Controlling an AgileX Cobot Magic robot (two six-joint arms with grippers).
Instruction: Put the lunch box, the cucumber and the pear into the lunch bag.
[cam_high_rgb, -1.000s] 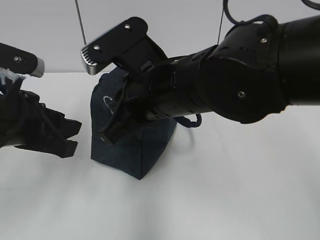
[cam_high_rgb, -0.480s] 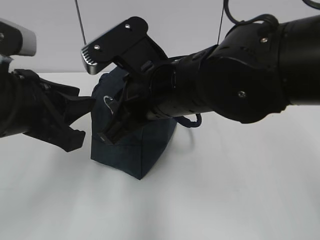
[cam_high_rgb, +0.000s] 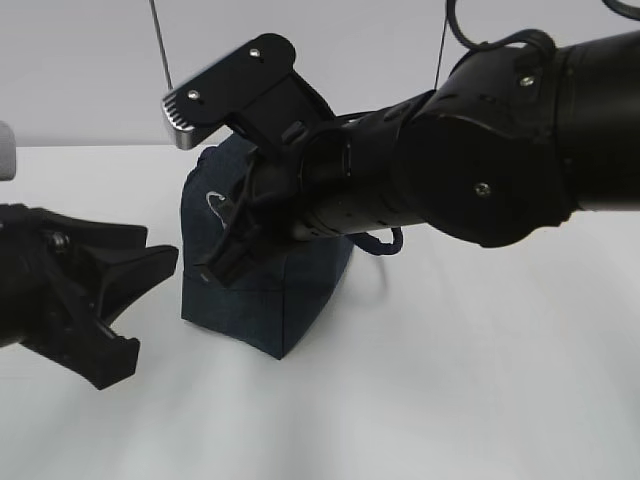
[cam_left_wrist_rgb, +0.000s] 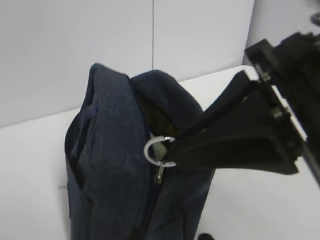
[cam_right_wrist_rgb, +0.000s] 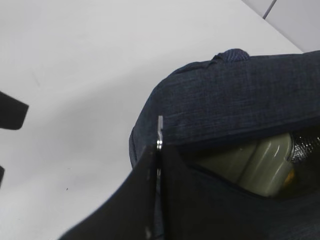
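Observation:
The navy lunch bag (cam_high_rgb: 262, 300) stands on the white table, its top partly unzipped. My right gripper (cam_high_rgb: 210, 270) reaches over it and is shut on the silver ring pull (cam_left_wrist_rgb: 159, 151), which also shows in the right wrist view (cam_right_wrist_rgb: 159, 131). Through the opening I see the sage-green lid of the lunch box (cam_right_wrist_rgb: 257, 165) inside the bag. The cucumber and the pear are hidden. My left gripper (cam_high_rgb: 135, 312) is open and empty, left of the bag and apart from it.
The bag's loop handle (cam_high_rgb: 378, 243) hangs behind my right arm. White table (cam_high_rgb: 450, 380) lies in front and to the right. A white wall (cam_left_wrist_rgb: 75, 40) stands behind. My left gripper's fingers (cam_right_wrist_rgb: 10, 115) show at the right wrist view's left edge.
My left gripper rose close to the bag's left side, then dropped down and left, away from it, still open. My right gripper stayed on the ring pull.

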